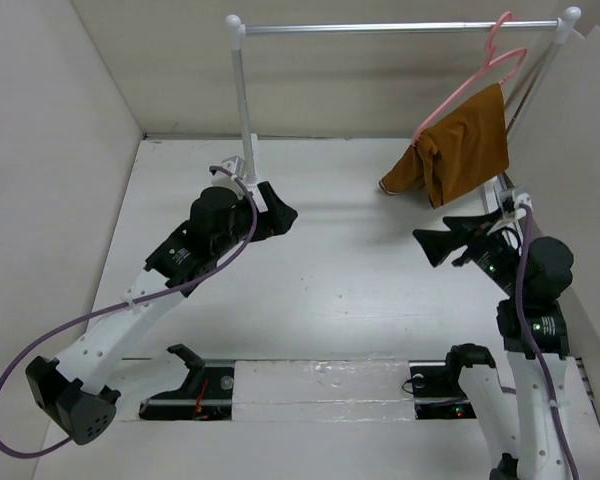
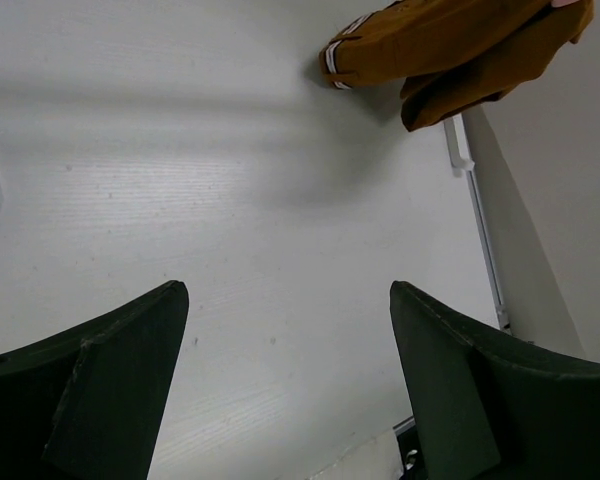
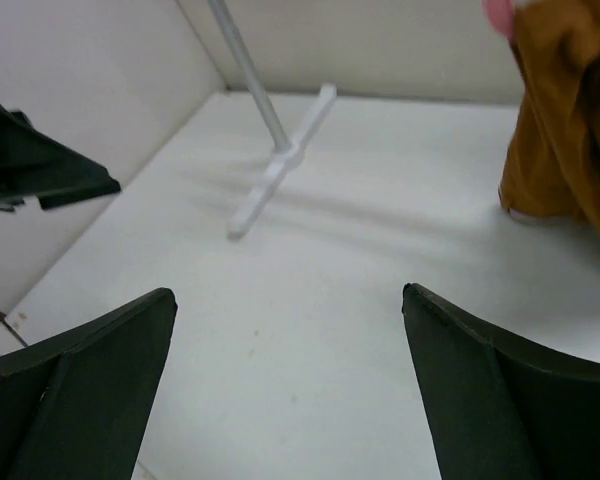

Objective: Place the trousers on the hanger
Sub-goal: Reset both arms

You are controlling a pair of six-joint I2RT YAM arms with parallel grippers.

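- The trousers [image 1: 460, 145] drape over the hanger [image 1: 492, 62], which hooks on the right end of the rail [image 1: 400, 27].
- Left hand [image 1: 280, 215]: fingers apart, empty, beside the rail's left post.
- Right hand [image 1: 432, 247]: fingers wide apart, empty, below the rail's right end, near the trousers.

The trousers [image 1: 465, 145] were rust-brown, with a pale striped lining at the waistband. The hanger [image 1: 495, 55] was pink, the rail [image 1: 400, 27] silver with white ends, the table [image 1: 330, 290] white. My left gripper [image 1: 280, 215] and right gripper [image 1: 427, 248] were black, my cable [image 1: 253, 215] purple.
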